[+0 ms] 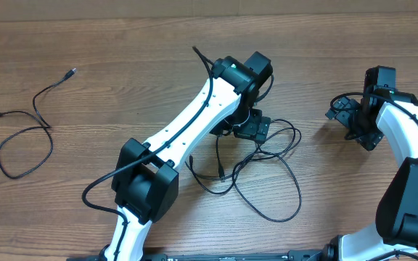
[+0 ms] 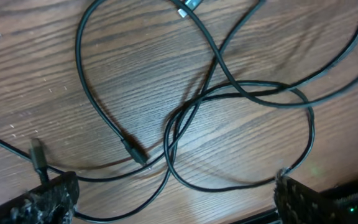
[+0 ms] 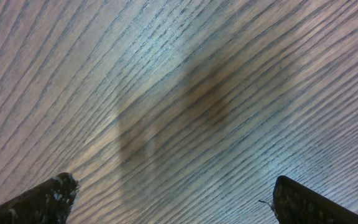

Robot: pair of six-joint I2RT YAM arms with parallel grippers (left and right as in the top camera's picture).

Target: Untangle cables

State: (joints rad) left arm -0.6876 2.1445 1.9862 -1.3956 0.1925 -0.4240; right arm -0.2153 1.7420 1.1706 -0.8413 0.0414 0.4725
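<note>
Left wrist view: left gripper (image 2: 173, 193), jaws wide apart, hangs above crossed cables (image 2: 218, 62) mid-frame; closing here risks pinching two strands together, tightening the tangle. Right gripper (image 3: 173, 199) likewise apart.

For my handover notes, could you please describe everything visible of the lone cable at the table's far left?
The lone cable is a thin, black, rubbery-looking cord with a small plug at each end. It lies slack and flat on the wooden table, curling into one loose loop and crossing itself once. Only the table touches it.
</note>
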